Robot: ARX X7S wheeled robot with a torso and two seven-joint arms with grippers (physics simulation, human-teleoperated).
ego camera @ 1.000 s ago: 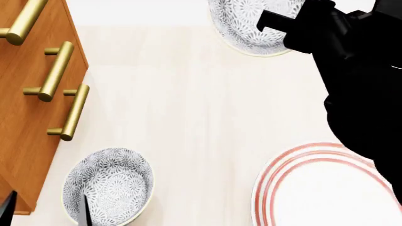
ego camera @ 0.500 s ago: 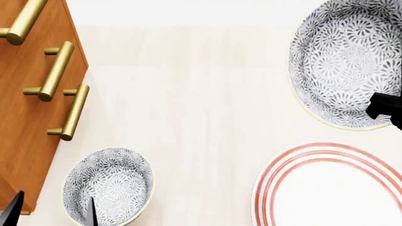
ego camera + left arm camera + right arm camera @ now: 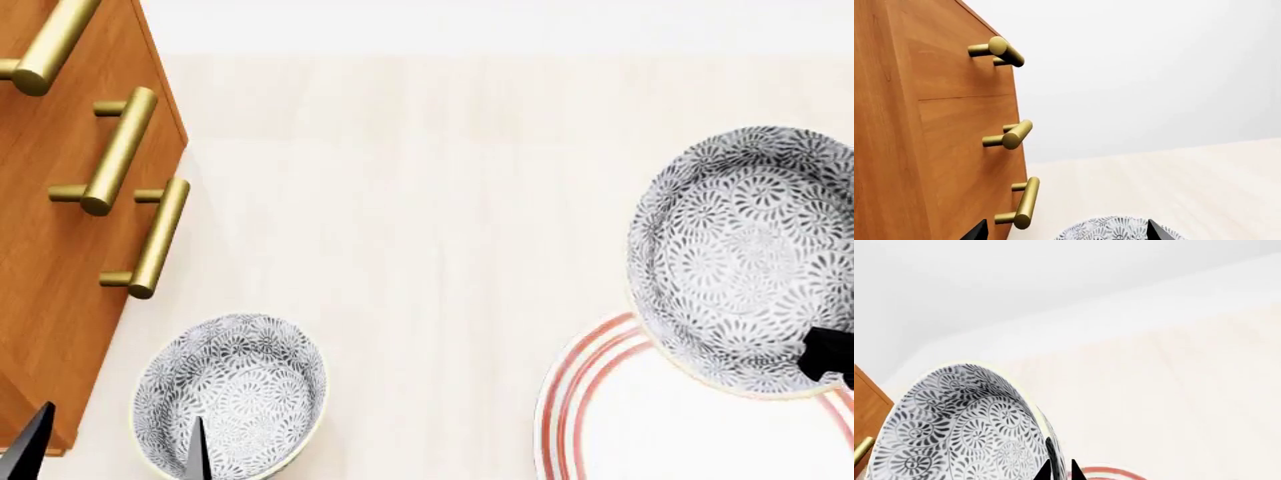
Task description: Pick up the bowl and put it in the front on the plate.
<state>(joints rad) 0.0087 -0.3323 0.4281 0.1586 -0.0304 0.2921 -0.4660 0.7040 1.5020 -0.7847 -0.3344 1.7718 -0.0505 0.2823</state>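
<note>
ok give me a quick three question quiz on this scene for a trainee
1. True or false: the carried bowl already rests flat on the plate.
2. Multiple choice: the other bowl in the head view sits nearest to
A. the plate
B. the wooden cabinet
C. the right gripper
3. Fill in: the cabinet front shows three ____ handles.

Key:
1. False. It looks lifted and tilted, overlapping the plate's far rim, with the right gripper pinching its rim.
2. B
3. Brass (gold-coloured).
</note>
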